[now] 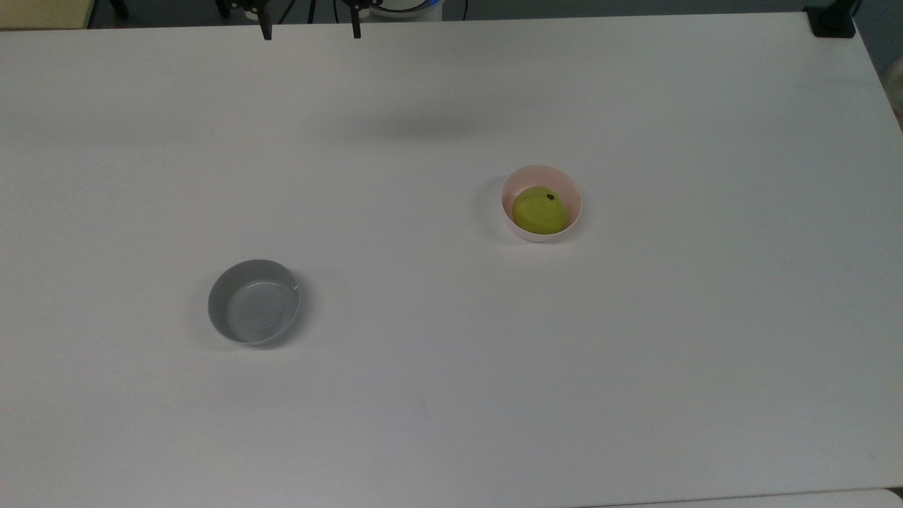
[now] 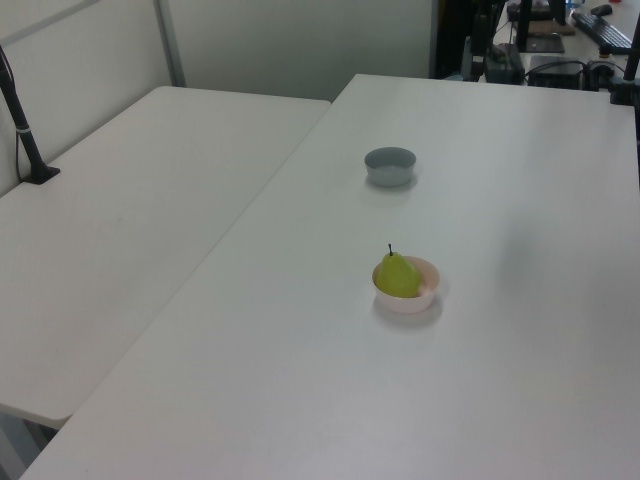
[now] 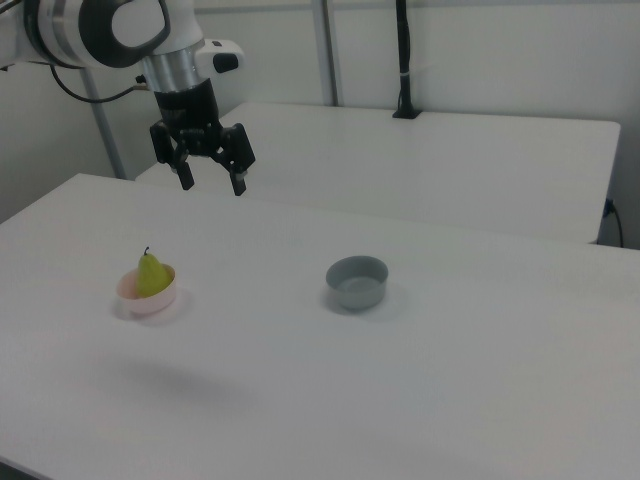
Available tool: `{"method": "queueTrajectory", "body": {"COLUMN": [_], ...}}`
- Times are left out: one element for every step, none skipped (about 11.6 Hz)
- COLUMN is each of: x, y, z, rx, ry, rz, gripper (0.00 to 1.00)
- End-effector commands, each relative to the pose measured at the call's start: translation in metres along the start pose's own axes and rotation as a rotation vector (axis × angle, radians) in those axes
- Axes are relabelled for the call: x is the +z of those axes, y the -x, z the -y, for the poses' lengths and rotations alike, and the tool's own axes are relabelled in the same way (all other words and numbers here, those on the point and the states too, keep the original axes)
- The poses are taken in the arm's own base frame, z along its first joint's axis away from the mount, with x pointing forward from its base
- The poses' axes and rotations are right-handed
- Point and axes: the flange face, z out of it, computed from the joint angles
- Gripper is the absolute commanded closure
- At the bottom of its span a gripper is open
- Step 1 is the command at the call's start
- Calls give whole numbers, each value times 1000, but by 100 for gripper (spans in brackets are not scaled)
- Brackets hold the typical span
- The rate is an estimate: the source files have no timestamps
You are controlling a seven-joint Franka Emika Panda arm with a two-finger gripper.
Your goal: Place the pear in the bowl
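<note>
The gripper [image 3: 212,185] is hanging high above the white table [image 3: 480,400], fingers spread and gripping nothing. The pear [image 3: 150,274] is sitting upright in the pink bowl [image 3: 146,297], well below the gripper and toward the right view's left. The grey bowl [image 3: 357,281] is lying off toward the right view's right. Little risk looks likely now; a low sweep could knock the pink bowl.

In the top view, the black two-finger gripper [image 1: 310,29] is cut off by the upper edge, so just two dark fingertips [image 1: 267,31] show there. The yellow-green pear's [image 1: 540,210] underside is hidden inside the small pale pink bowl [image 1: 576,203]; in the right view, the bowl's wall [image 3: 147,299] covers the fruit's lower half. The white robot arm [image 3: 90,30] runs off the right view's left and top edges.
</note>
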Motion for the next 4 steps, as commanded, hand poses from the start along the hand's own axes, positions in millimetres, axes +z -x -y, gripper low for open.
{"method": "queueTrajectory", "body": {"x": [-2,-2,-2,-2], "y": [3,3,3,3], "z": [0,0,1,1], "rx": [-24,-26,-27,-29], "ry": [-18,-18,-18,-18], "rz": [-25,-25,-25,-25], "gripper": [0,0,0,0]}}
